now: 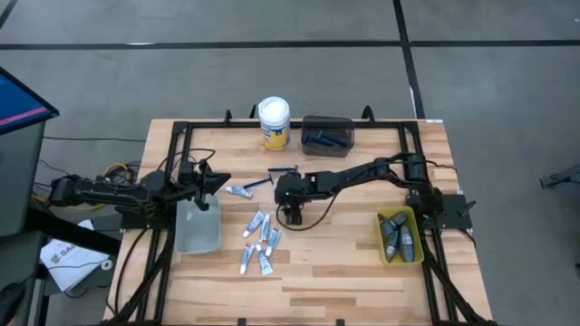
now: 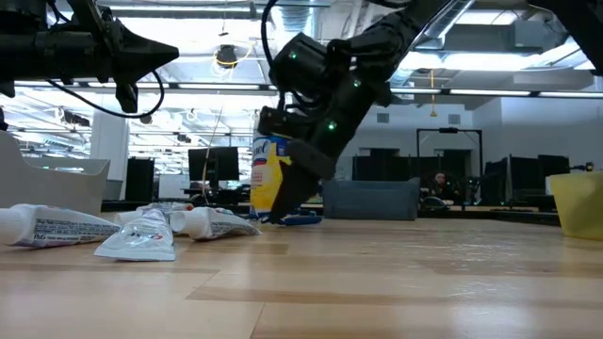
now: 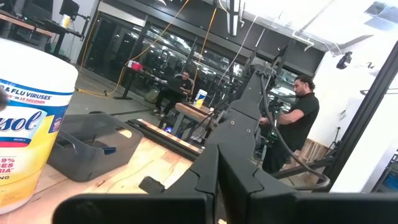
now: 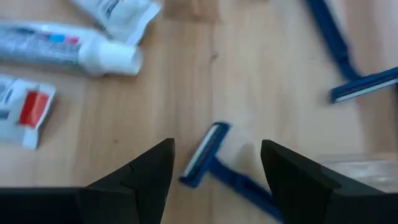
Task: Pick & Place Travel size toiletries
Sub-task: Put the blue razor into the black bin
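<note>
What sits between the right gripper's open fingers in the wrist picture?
In the right wrist view, a blue razor lies on the bare wooden table between the open fingers of the right gripper, not yet gripped.

Tubes (image 1: 260,243) lay mid-table (image 1: 335,272), a clear tray (image 1: 197,226) to their left, pods (image 1: 399,237) in a tray (image 1: 381,243) at right, a jar (image 1: 274,122) and razor bin (image 1: 327,135) behind.

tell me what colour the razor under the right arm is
Dark blue plastic razor, clearest in the right wrist view.

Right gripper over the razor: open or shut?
Open. The right gripper has its two dark fingers spread apart, with the blue razor lying on the table between them, not gripped.
</note>
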Controlling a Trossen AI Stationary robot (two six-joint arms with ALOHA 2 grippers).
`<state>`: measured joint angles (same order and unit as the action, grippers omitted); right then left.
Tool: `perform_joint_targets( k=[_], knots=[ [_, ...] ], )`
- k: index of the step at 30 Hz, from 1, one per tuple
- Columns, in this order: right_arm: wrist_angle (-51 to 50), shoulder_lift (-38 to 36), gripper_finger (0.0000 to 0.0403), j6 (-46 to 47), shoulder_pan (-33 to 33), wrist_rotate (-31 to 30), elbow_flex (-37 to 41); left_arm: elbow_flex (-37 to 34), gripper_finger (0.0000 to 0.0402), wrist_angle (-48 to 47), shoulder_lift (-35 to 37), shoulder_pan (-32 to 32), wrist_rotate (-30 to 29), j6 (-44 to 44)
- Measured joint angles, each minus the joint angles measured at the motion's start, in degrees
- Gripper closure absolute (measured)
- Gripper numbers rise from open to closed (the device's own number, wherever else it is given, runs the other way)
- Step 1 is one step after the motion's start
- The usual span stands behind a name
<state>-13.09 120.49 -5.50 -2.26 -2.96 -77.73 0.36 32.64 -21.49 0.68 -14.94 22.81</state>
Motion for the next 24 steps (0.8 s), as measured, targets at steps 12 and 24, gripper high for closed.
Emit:
perform_joint_targets(
  k=[12,24],
  knots=[
    [3.7,-0.4,0.0199,3.4,0.0,-1.5,4.2,0.0,0.0401,0.0,0.0,0.0,0.0,0.0],
    [3.7,-0.3,0.0340,3.6,0.2,-1.1,4.3,0.0,0.0401,0.0,0.0,0.0,0.0,0.0]
  ],
)
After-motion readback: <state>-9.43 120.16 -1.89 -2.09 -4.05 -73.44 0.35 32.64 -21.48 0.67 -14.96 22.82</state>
